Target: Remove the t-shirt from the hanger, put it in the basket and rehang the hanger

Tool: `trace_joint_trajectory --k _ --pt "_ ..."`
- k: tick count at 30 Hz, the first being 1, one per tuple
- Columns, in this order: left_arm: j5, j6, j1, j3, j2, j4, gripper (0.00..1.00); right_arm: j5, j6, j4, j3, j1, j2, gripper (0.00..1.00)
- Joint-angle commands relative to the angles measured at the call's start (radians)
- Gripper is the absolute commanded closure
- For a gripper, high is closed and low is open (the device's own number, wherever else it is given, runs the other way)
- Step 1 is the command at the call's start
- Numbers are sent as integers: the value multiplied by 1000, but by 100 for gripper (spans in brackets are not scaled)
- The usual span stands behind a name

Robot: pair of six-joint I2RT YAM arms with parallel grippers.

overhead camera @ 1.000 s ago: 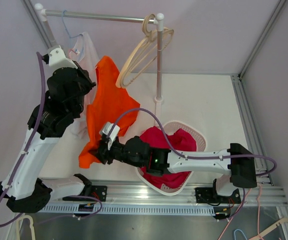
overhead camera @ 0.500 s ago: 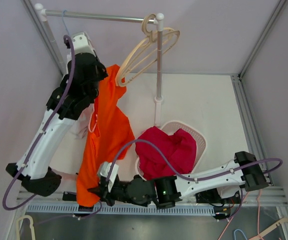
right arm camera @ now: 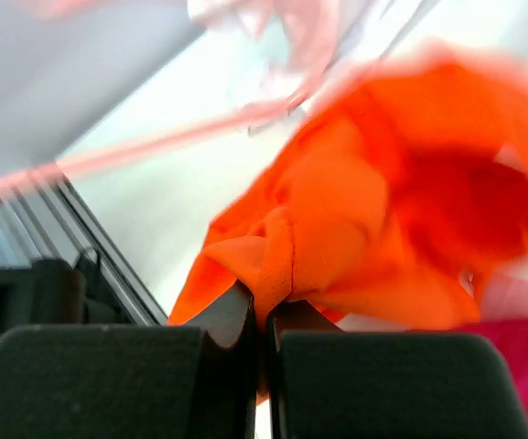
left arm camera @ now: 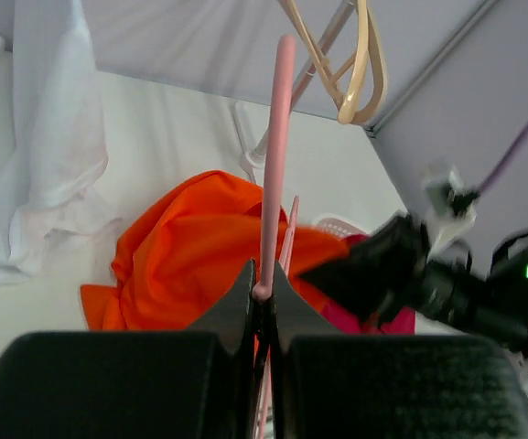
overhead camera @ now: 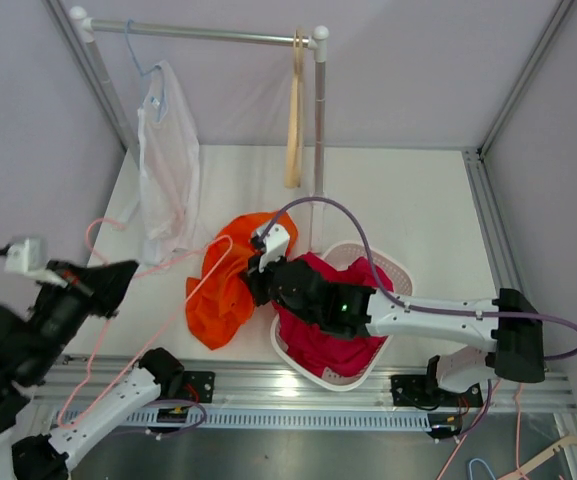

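Observation:
The orange t-shirt (overhead camera: pixel 226 290) lies crumpled on the white table, left of the basket. My right gripper (overhead camera: pixel 258 272) is shut on a fold of its cloth (right arm camera: pixel 382 210), pinched at the fingertips (right arm camera: pixel 265 306). The thin pink hanger (overhead camera: pixel 158 265) stretches from the shirt's upper edge toward the near left. My left gripper (overhead camera: pixel 118 280) is shut on it, and the rod (left arm camera: pixel 277 165) rises from between the fingers (left arm camera: pixel 262 291) over the shirt (left arm camera: pixel 190 247). I cannot tell whether one hanger arm is still inside the cloth.
A white basket (overhead camera: pixel 400 272) holding a magenta garment (overhead camera: pixel 333 320) sits right of the shirt. A white garment (overhead camera: pixel 163 160) hangs on a blue hanger from the rail (overhead camera: pixel 198 33). Beige hangers (overhead camera: pixel 295 120) hang by the rack's upright pole (overhead camera: pixel 318 150). Walls close in on both sides.
The left arm swung from the rack down to the near left with the pink hanger. The shirt dropped from hanging into a heap. The right gripper shut on it and pulled toward the basket.

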Motion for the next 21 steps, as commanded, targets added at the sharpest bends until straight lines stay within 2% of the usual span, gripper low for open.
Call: trace_joint_trajectory --k 1,4,7,12,15,17,21 --pt "65 -75 -3 -91 -146 -188 99 14 -21 -37 109 -15 -42 100" --pt "85 -113 -1 -131 -340 -238 99 58 -29 -125 198 -35 -3 100" --pt "127 -89 0 -137 -479 -240 100 60 -55 -131 262 -40 30 100" --pt "333 19 2 -184 -606 -163 99 18 -141 -178 462 -38 84 100" --pt "392 36 3 -221 -650 -122 99 38 -254 -189 629 -12 83 100" --pt "435 51 6 -250 -657 -114 99 53 -332 -123 712 21 67 100" --pt "484 65 17 -301 -654 -68 100 58 -606 65 775 44 15 100"
